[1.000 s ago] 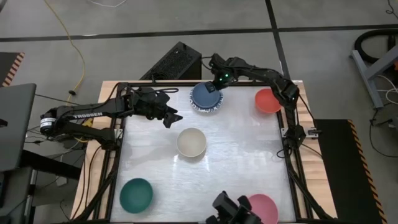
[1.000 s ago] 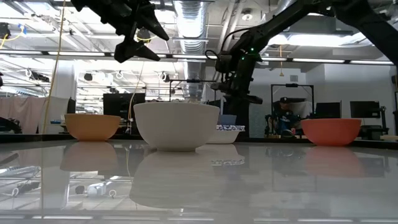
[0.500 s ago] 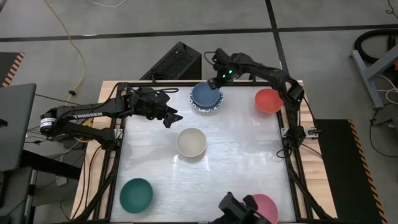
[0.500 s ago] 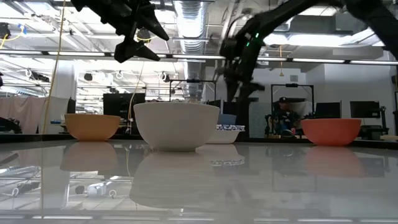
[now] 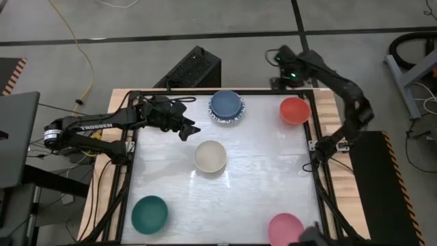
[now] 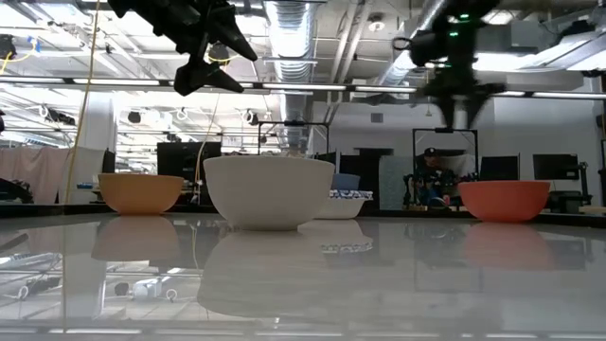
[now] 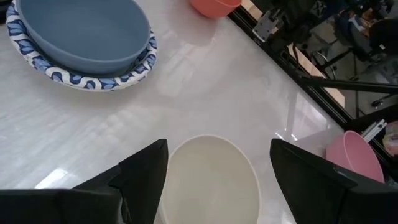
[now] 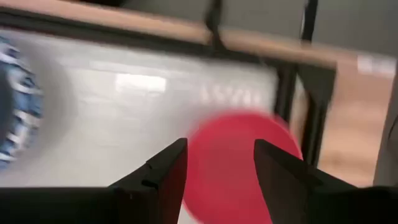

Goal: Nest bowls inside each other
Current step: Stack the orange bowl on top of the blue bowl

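A blue bowl (image 5: pixel 227 104) sits nested in a white bowl with a blue patterned rim (image 5: pixel 217 117) at the far middle. A red bowl (image 5: pixel 295 110) stands at the far right and a cream bowl (image 5: pixel 210 156) in the middle. A teal bowl (image 5: pixel 149 213) and a pink bowl (image 5: pixel 285 227) stand near the front edge. An orange bowl (image 6: pixel 140 192) shows in the low view only. My right gripper (image 5: pixel 278 68) hangs open high over the far edge, with the red bowl (image 8: pixel 239 162) below it. My left gripper (image 5: pixel 190 130) hovers open above the cream bowl (image 7: pixel 208 180).
A black frame (image 5: pixel 315 147) runs round the white tabletop, with wooden boards outside it. A dark box (image 5: pixel 193 67) lies beyond the far edge. Bare tabletop lies between the cream bowl and the front bowls. In the low view a person (image 6: pixel 431 180) sits far behind the table.
My right gripper has come away from the blue bowl's rim, risen, and swung along the far edge toward the table's right, ending over the red bowl. The blue bowl stays nested in the patterned bowl. My left gripper has kept still.
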